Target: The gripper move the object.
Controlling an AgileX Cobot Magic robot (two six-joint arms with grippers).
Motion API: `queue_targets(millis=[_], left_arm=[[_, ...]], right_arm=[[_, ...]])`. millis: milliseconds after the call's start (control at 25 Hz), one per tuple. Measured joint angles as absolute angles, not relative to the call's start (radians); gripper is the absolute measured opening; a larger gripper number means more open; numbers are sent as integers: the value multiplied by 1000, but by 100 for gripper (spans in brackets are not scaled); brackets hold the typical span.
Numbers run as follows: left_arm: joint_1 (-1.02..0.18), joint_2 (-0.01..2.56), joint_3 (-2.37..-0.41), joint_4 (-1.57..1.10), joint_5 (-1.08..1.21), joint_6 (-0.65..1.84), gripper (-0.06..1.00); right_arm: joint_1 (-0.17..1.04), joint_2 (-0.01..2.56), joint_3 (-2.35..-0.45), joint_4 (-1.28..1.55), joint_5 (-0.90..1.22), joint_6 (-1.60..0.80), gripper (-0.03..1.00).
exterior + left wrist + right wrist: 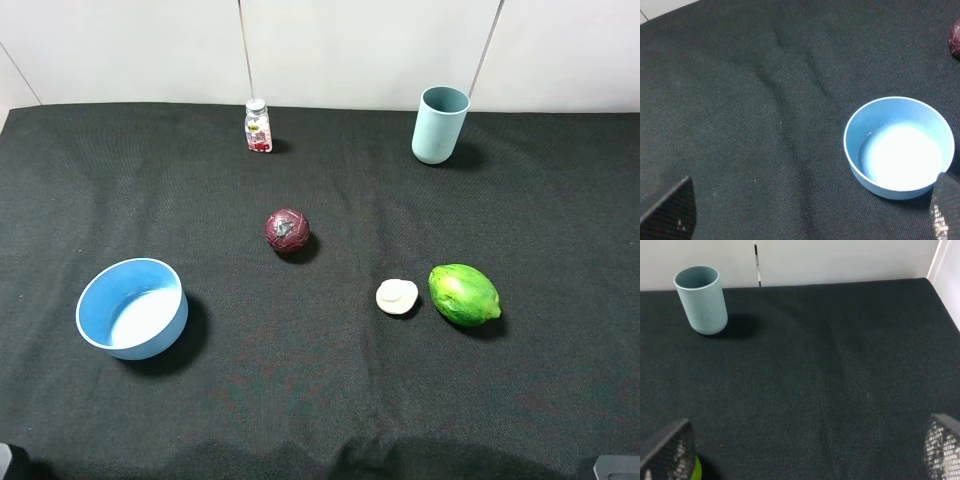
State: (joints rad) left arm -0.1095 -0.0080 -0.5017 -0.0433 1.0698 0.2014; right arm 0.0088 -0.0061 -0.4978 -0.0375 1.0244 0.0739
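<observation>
Cream-white, the object (397, 296) sits on black cloth (330, 390) just beside a green fruit (464, 294). I can't read the small bottle's (258, 126) red label. Both my grippers (810, 207) (805, 450) hang wide open, holding nothing.

Lime (464, 294) beside duck (397, 296)

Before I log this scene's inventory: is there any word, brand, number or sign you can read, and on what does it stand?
Small bottle: a red and white label with print, too small and blurred to read.
No text shows on the blue bowl, teal cup, dark red ball, cream-white toy or green fruit.
</observation>
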Motion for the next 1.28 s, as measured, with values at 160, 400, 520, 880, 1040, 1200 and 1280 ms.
queue_targets(millis=[160, 400, 520, 880, 1040, 1200, 1280], left_arm=[[-110, -8, -502, -43, 1070, 201, 99], [-110, -8, -502, -43, 1070, 201, 99], [-110, -8, -502, -43, 1070, 201, 99], [-110, -8, -502, -43, 1070, 201, 99], [-67, -8, -502, -43, 1070, 203, 99], [14, -8, -502, -43, 1070, 203, 99], [25, -8, -502, -43, 1070, 203, 99]], right_arm=[[9, -6, -498, -38, 1024, 74, 69], [9, -6, -498, -38, 1024, 74, 69], [9, -6, -498, -38, 1024, 74, 69], [9, -6, -498, -38, 1024, 74, 69], [9, -6, -498, -38, 1024, 74, 69], [9, -6, -498, -38, 1024, 74, 69], [9, -6, -498, -38, 1024, 74, 69]])
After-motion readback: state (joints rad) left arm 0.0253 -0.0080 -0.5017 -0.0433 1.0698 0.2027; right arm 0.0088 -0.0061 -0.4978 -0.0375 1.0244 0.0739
